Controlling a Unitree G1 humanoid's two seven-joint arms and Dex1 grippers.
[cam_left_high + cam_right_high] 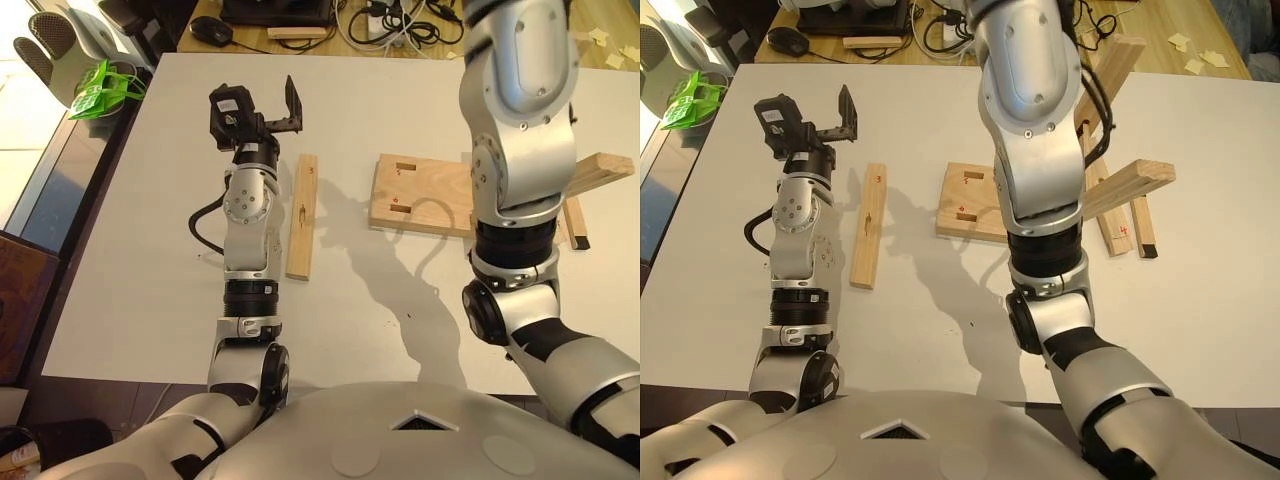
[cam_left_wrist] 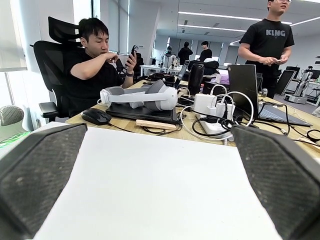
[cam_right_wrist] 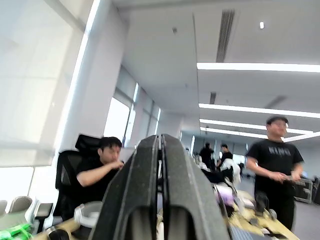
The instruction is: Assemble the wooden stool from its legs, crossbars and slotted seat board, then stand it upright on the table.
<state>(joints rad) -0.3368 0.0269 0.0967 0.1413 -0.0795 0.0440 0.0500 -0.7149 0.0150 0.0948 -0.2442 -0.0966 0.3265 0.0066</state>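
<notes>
Stool assembly looks partly done on the white counter. The slotted seat board lies flat with its visible slots unfilled, and one wooden bar lies loose just beside your left arm. Your left pincer hangs over the counter's far side, fingers spread wide and empty. Your right pincer is raised high, fingers pressed together with nothing visible between them. More bars are heaped to the right of the board, partly behind your right arm, and two legs already stand in the board. On this showing, fitting the remaining legs and crossbars and standing the stool upright all remain.
</notes>
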